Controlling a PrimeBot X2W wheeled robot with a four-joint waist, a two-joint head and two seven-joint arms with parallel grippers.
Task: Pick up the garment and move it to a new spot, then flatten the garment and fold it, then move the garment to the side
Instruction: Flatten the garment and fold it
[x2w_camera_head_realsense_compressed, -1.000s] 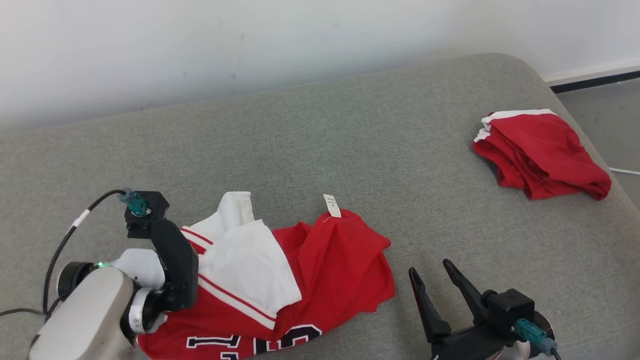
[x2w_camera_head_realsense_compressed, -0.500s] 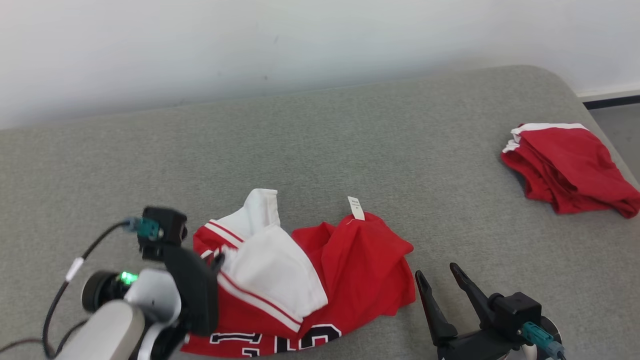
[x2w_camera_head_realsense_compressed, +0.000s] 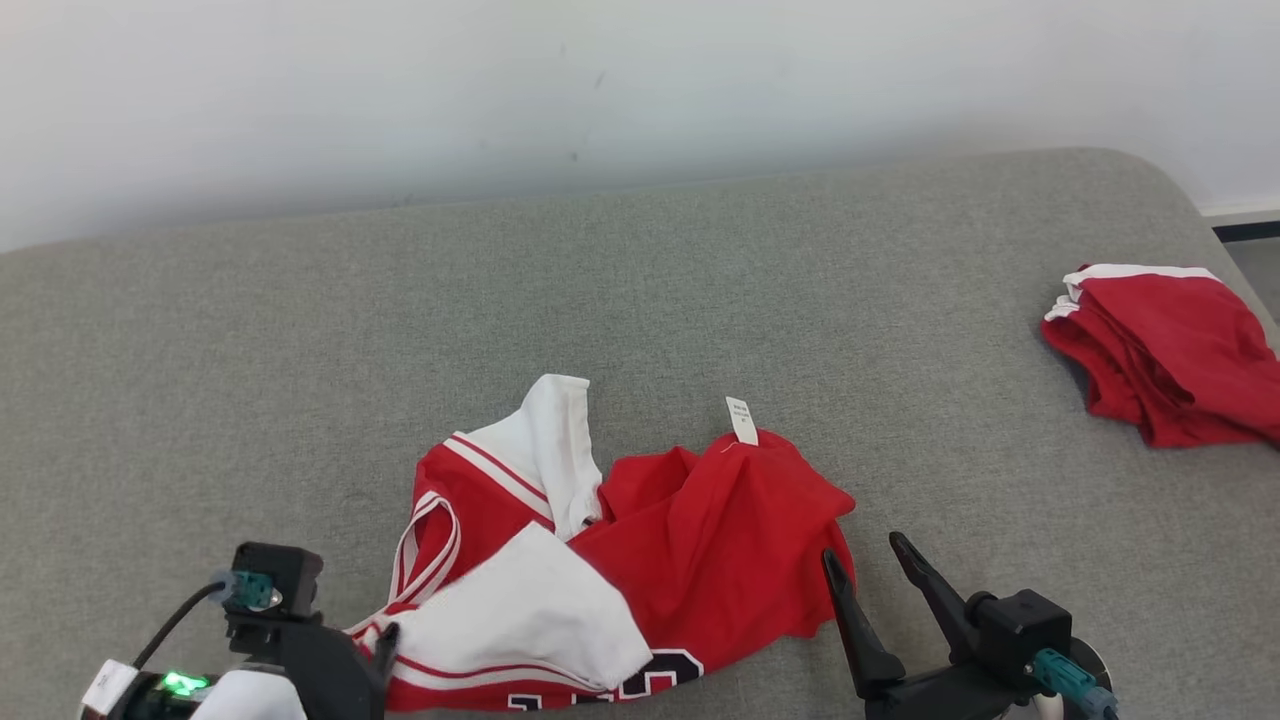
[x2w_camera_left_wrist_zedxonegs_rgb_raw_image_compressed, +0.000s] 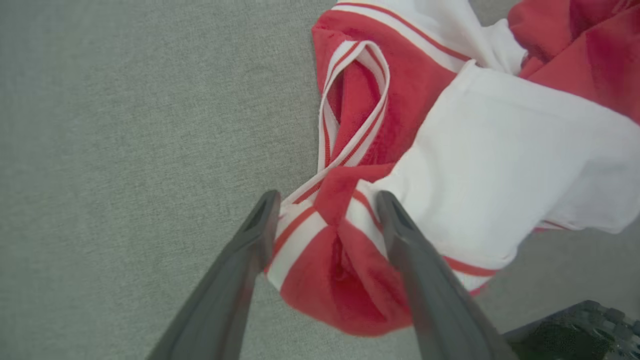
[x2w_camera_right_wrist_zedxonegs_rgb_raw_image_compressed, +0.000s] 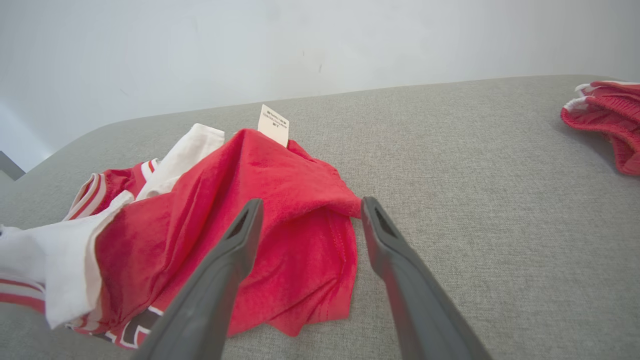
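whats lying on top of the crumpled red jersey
A white panel is flopped over the jersey, hiding part of its dark number print; the rest beneath is covered.

I see garment (x2w_camera_head_realsense_compressed: 700, 520) at surface (x2w_camera_head_realsense_compressed: 300, 330) front edge, mid; folded pile (x2w_camera_head_realsense_compressed: 1170, 350) at right edge, well apart.

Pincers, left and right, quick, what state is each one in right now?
Left pincer: open, red and white jersey between its fingers, not clamped.
Right pincer: open, holding nothing.
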